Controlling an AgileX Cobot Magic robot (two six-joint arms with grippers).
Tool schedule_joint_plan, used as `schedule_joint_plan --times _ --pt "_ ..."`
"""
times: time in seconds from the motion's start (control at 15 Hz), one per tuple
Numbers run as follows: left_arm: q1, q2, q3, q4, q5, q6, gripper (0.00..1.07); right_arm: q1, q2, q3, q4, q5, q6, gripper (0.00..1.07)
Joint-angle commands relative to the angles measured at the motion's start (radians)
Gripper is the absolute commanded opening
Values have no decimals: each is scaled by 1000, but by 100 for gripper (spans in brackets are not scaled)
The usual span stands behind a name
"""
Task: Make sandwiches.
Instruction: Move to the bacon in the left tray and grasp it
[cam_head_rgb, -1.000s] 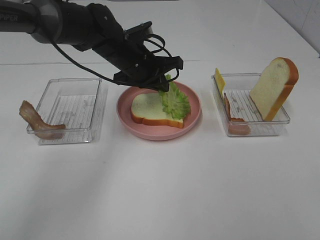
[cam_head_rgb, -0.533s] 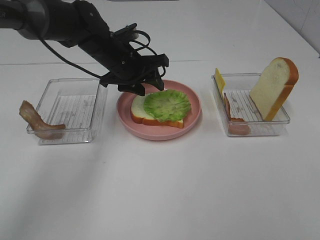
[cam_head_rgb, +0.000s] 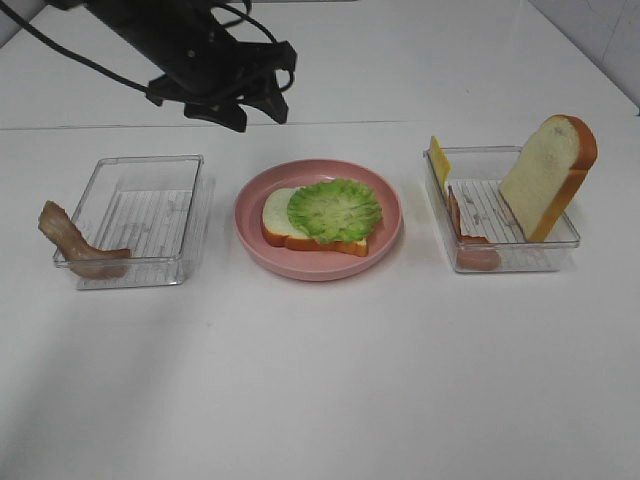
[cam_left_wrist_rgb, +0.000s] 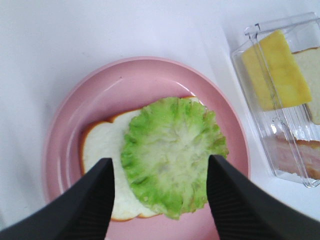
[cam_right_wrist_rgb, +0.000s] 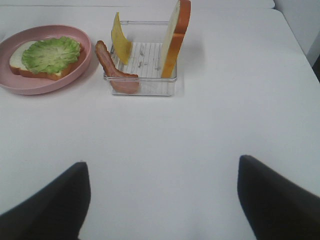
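The lettuce (cam_head_rgb: 335, 209) lies flat on one bread slice (cam_head_rgb: 278, 215) on the pink plate (cam_head_rgb: 385, 240) in the middle. The left pincer (cam_head_rgb: 258, 108) hangs spread and empty beyond the plate's far left side. The right pincer (cam_right_wrist_rgb: 162, 162) is spread wide too (nothing in it), and the other bread slice (cam_head_rgb: 550, 170) leans upright in the right tray (cam_head_rgb: 520, 262)

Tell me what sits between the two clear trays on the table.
In the exterior high view, the pink plate lies between them, holding a bread slice topped with lettuce.
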Motion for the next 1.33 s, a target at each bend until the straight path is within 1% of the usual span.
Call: schedule_joint_plan --times 0.07,0.13,0.2,0.27,0.33,0.47,0.53,0.6,0.73,0.93,1.0,1.07,1.13,1.2,1.33 --pt "56 -69 -1 57 158 -30 54 -3 -13 2 -3 -12 -4 76" --pt "80 -88 -1 98 217 -66 54 -3 -13 2 -3 -12 -4 76" --pt "90 -95 -1 124 248 -83 54 -3 -13 2 -3 -12 -4 76" --pt "103 -107 -1 182 300 -115 54 -3 -13 2 -3 -12 -4 76" --pt "120 -114 -1 298 402 -174 54 -3 -13 2 -3 -12 -4 76" --pt "120 -112 -1 425 493 -213 55 -3 -13 2 -3 -12 -4 76" --pt "120 -112 -1 452 513 -224 56 -3 -13 2 -3 -12 -4 76" --pt "120 -112 -1 527 560 -259 59 -3 -13 2 -3 -12 -4 76" --pt "120 -112 0 580 560 -276 61 -3 -13 2 -3 -12 -4 76" --pt "120 -117 9 580 560 -276 61 -3 -13 2 -3 -12 -4 76" --pt "120 -132 43 580 560 -277 61 -3 -13 2 -3 -12 -4 76" --pt "137 -173 136 585 560 -296 61 -3 -13 2 -3 -12 -4 76" --pt "160 -193 186 586 560 -311 61 -3 -13 2 -3 -12 -4 76" --pt "175 -200 205 586 560 -316 61 -3 -13 2 -3 -12 -4 76" --pt "228 -211 244 583 560 -354 61 -3 -13 2 -3 -12 -4 76"
